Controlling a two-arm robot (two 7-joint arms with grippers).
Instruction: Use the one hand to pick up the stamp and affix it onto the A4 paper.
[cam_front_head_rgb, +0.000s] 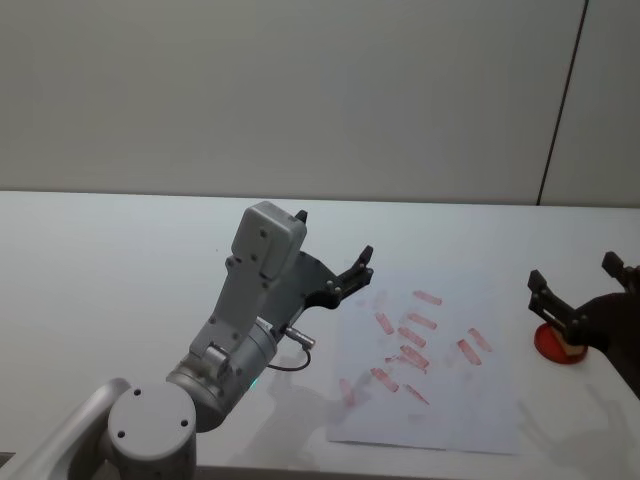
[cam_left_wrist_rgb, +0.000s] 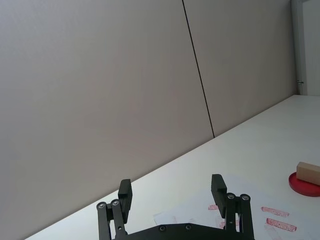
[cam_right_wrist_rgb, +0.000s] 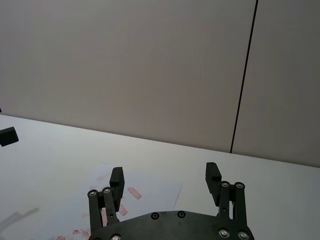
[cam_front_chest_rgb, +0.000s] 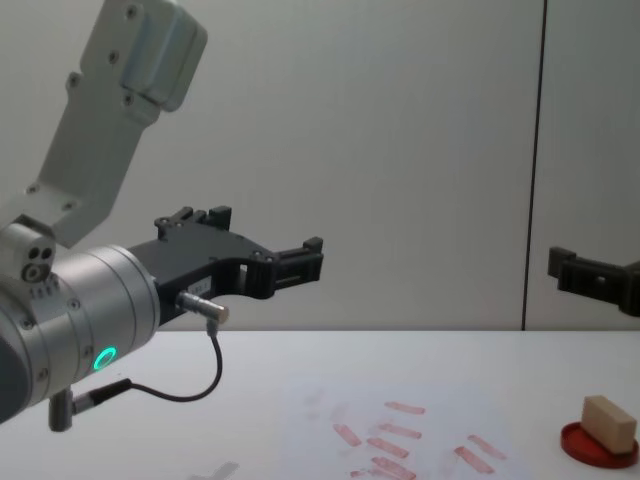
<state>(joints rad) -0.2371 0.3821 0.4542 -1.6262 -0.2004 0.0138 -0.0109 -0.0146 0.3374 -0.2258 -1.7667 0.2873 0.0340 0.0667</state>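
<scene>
step: reach for stamp | right fingers (cam_front_head_rgb: 548, 297) wide apart, empty — stamp (cam_front_chest_rgb: 610, 421) below them, lying on red ink pad (cam_front_chest_rgb: 585, 447) | best: drop straight, pinch its long sides, lift level | left fingers (cam_front_head_rgb: 357, 268) apart, empty, idle — paper (cam_front_head_rgb: 450, 405) below, to their right

Open air over the flat A4 paper (cam_front_head_rgb: 440, 400), between left tool (cam_front_head_rgb: 333, 236) and right tool (cam_front_head_rgb: 572, 272), both hanging raised off the table (cam_front_head_rgb: 120, 260) with jaws spread. Right of the sheet, one low obstacle: the stamp (cam_front_chest_rgb: 610, 420) lying on the red ink pad (cam_front_chest_rgb: 598, 446), beneath the right tool.
</scene>
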